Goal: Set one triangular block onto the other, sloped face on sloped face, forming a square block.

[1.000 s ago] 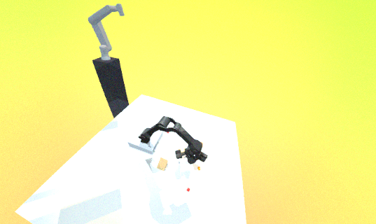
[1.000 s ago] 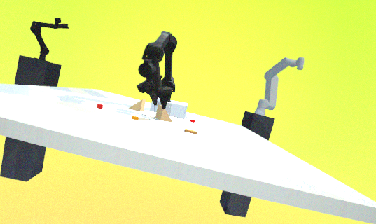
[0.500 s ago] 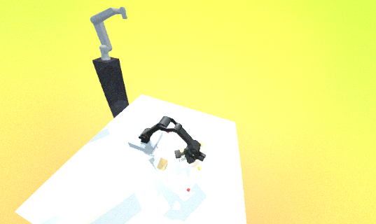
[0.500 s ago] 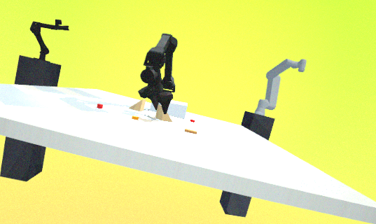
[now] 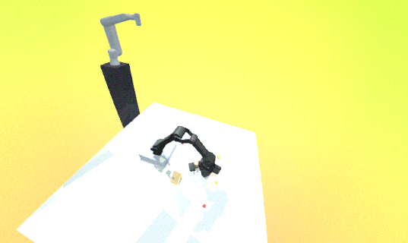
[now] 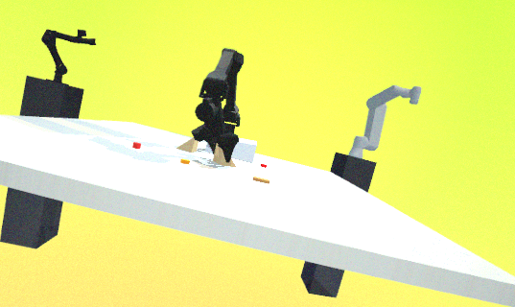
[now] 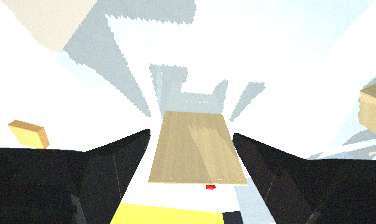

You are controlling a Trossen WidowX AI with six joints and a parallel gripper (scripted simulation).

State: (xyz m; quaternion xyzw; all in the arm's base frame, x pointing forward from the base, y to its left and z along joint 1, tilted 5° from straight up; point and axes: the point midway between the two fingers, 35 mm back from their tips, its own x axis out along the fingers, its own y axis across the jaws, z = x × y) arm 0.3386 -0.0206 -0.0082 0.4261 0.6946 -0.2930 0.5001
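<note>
The hand [image 5: 204,168] [image 6: 212,150] [image 7: 192,134] is spread wide and low over the worktop [image 5: 238,152] [image 6: 292,201] [image 7: 299,90], gripping nothing, with its two fingers on either side of one tan triangular block [image 6: 220,155] [image 7: 196,150]. That block stands on the worktop with its sloped face visible in the wrist view; whether either finger brushes it, I cannot tell. The other triangular block [image 5: 175,178] [image 6: 191,145] [image 7: 373,112] sits to one side of the hand, apart from the first, and is cut off by the right edge of the wrist view. So the two blocks are separate, and no square block is formed. Across the hand from that second block, the top view shows a small orange piece [image 5: 219,156] [image 6: 261,180] and a small yellow piece [image 5: 216,182] [image 6: 185,161], both near the hand. A red cube [image 5: 204,206] [image 6: 136,145] lies farther out from the hand, and a smaller red piece [image 6: 264,165] [image 7: 210,187] lies back towards the arm's base. Behind the hand, near that base, stand pale upright panels [image 5: 149,159] [image 6: 245,150]. A grey arm [image 5: 112,36] [image 6: 377,120] rises well apart from the hand, beyond the worktop.
</note>
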